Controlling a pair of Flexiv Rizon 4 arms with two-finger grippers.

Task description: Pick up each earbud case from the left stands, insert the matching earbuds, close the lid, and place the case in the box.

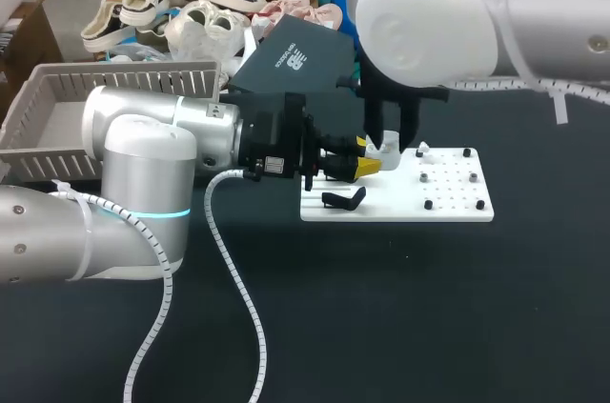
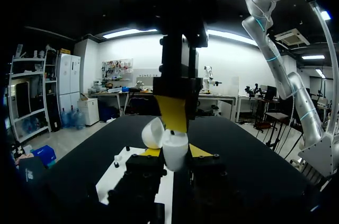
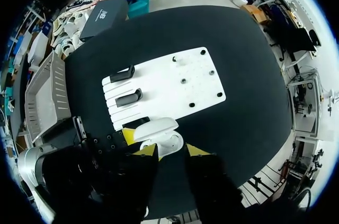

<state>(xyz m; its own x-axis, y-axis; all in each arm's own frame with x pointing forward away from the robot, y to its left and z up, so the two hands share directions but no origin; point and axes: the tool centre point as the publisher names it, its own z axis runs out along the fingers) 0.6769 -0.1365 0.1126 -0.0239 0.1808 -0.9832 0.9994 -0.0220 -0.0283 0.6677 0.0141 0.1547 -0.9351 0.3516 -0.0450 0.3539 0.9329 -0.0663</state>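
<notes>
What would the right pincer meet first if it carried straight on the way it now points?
Most likely the small white plastic earbud case, lid open, held in the left pincer. It sits directly ahead of the right pincer, though how much gap remains between them is unclear.

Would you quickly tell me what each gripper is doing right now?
Left gripper: shut on the earbud case.
Right gripper: cannot be told.

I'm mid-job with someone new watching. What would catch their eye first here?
The open white earbud case, lid up, is clamped in the left gripper at the edge of the white stand board. The right gripper hangs right over it, fingers apart. The grey box sits to the left of the board.
</notes>
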